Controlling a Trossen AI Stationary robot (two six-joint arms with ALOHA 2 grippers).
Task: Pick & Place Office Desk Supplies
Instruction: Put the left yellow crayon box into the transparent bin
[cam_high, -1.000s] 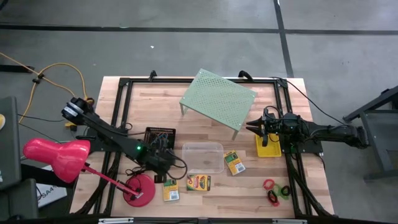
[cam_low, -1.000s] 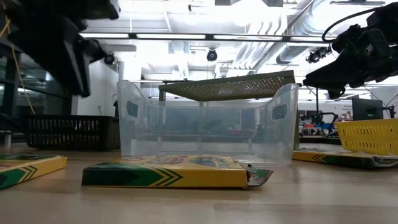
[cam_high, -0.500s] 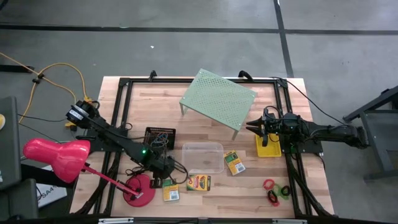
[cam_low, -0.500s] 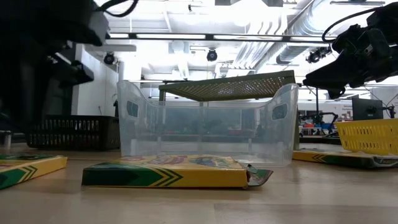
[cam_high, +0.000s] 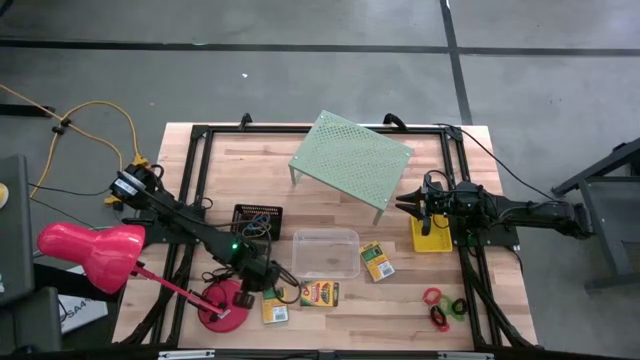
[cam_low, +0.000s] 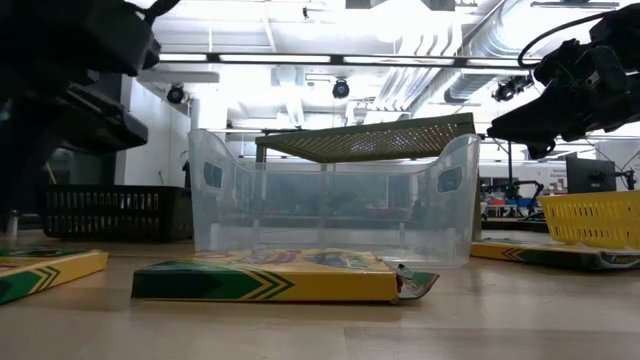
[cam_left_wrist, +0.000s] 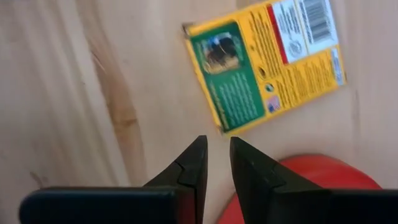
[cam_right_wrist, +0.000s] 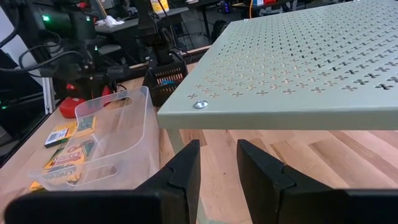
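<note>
Three green-and-yellow card boxes lie flat on the table: one (cam_high: 275, 307) beside the lamp's red base, one (cam_high: 320, 294) in front of the clear tub (cam_high: 326, 253), one (cam_high: 376, 260) to the tub's right. My left gripper (cam_high: 270, 287) points down just above the first box (cam_left_wrist: 264, 65), its fingers a narrow gap apart with nothing between them (cam_left_wrist: 217, 146). My right gripper (cam_high: 402, 208) waits open (cam_right_wrist: 217, 155) above the yellow basket (cam_high: 432, 238), beside the green shelf. Red, green and black rings (cam_high: 440, 305) lie near the front right. The black mesh tray (cam_high: 257, 220) stands left of the tub.
The pink-red desk lamp's base (cam_high: 224, 305) sits close to the left gripper, and its head (cam_high: 90, 250) hangs off the table's left side. The pale green perforated shelf (cam_high: 350, 160) stands on its legs at the far middle. Bare wood lies between the right-hand card box and the rings.
My left gripper has gone down and toward the table's near edge, from beside the mesh tray to above the box by the lamp base, and its wrist has turned. Its finger gap looks unchanged. The right arm has kept still.
</note>
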